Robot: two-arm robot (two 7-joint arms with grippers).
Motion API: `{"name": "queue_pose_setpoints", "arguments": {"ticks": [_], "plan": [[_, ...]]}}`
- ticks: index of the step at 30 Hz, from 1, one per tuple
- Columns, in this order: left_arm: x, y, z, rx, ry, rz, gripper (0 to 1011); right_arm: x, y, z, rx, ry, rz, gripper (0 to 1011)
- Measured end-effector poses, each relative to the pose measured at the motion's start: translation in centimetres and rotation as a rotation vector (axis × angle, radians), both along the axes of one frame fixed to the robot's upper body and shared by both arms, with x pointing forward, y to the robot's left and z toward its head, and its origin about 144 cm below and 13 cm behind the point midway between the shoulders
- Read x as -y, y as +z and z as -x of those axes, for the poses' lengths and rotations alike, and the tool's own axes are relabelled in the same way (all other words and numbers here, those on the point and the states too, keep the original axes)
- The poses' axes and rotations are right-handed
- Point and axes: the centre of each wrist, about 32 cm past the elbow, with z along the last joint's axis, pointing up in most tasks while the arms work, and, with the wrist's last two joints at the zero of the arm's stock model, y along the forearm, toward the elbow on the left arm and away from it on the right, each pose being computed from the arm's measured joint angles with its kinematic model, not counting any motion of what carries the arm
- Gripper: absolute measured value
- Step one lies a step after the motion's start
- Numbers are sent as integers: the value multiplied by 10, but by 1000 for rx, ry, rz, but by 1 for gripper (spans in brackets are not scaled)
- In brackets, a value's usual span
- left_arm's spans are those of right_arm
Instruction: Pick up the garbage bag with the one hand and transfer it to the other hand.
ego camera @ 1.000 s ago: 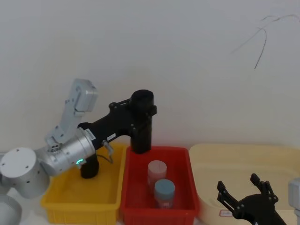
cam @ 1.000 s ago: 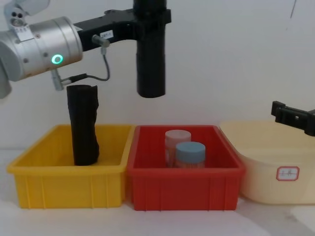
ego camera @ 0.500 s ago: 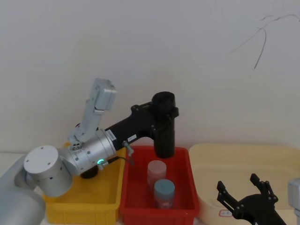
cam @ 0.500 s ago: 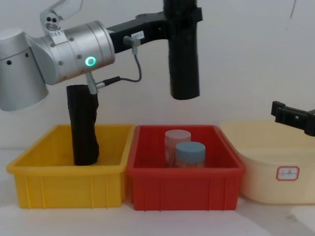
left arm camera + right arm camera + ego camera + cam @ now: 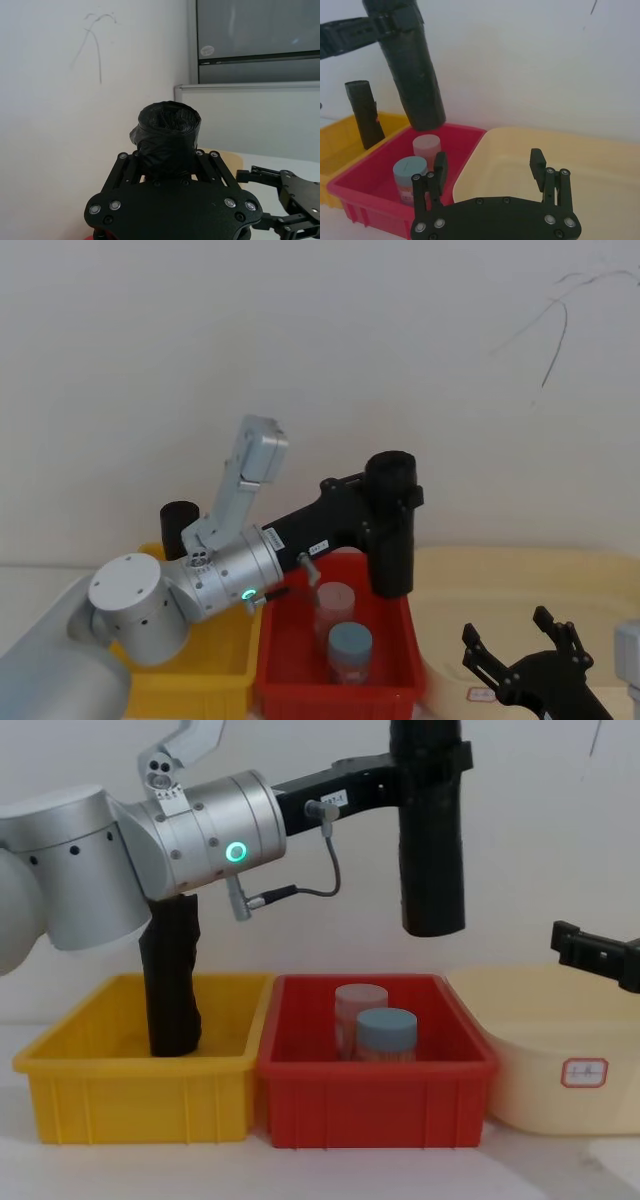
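Chest view: left gripper point(image 5: 425, 765) clamps garbage bag point(image 5: 432, 870) upright; right gripper point(image 5: 489, 164) spread wide

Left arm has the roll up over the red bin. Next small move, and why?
Probably shift the garbage bag rightward: the left gripper holds it upright above the red bin, while the right gripper sits open over the cream tub, well apart.

Backed by a plain white wall point(image 5: 300, 340), marked far right with thin dark curving lines point(image 5: 555, 335). Lit softly and evenly. In the left wrist view, beyond the wall's end: a grey panel point(image 5: 257, 30) bearing a small white sticker point(image 5: 206, 50), above a white board point(image 5: 250, 120). Below, a pale surface point(image 5: 560, 1170).
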Motion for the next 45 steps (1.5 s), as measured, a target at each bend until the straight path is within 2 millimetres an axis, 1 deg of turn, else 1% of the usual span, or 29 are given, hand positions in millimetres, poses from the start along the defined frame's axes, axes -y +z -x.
{"name": "queue_pose_setpoints", "arguments": {"ticks": [9,14,21,28,37,45], "plan": [[9,1,2,-18,-35,-2,386,4,1,-3,38,49,25,1001],[12,3,3,-24,-47,-3,386,2,1,-5,59,87,44,1001],[15,5,4,-28,-63,-6,386,-10,4,-9,68,159,83,1001],[17,8,5,-30,-76,-9,386,-23,7,-16,43,186,96,1001],[18,9,5,-33,-84,-11,386,-35,11,-27,13,178,93,1001],[19,10,4,-33,-91,-13,386,-39,10,-37,-1,142,82,1001]]}}
